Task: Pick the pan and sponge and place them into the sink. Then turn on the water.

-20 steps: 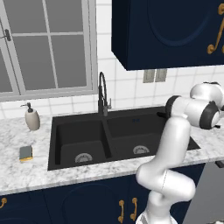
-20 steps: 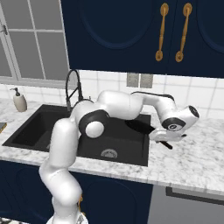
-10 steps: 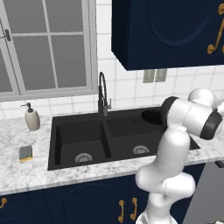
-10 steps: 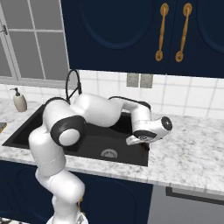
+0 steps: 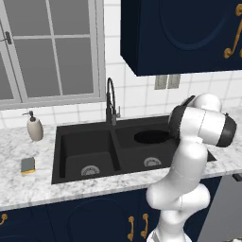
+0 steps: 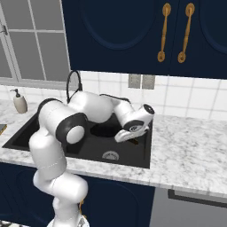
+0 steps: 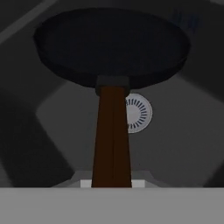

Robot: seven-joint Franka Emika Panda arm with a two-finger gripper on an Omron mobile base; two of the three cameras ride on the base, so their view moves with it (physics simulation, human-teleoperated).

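We see the pan [image 7: 111, 46] held over the right basin of the sink [image 5: 71, 142], our gripper [image 6: 131, 138] pinching its brown handle [image 7: 112, 140], drain [image 7: 139, 113] below, sponge [image 5: 28, 165] on the counter [image 5: 28, 189] left of the sink.

A white-and-grey marbled stone surface [image 5: 28, 186] runs along the wall, above navy blue base cabinets [image 5: 94, 217] with curved brass handles [image 5: 144, 225]. The wall behind is covered in square white tiles [image 5: 137, 97], with a grey double outlet plate [image 5: 167, 81] set into them. To the left is a grey-framed window with frosted panes [image 5: 52, 47]. Dark navy upper cabinets [image 6: 133, 31] hang overhead, their doors carrying long brass handles [image 6: 164, 31]. At the lower right a flat grey appliance front [image 6: 195, 210] sits under the surface. Lighting is even and soft.
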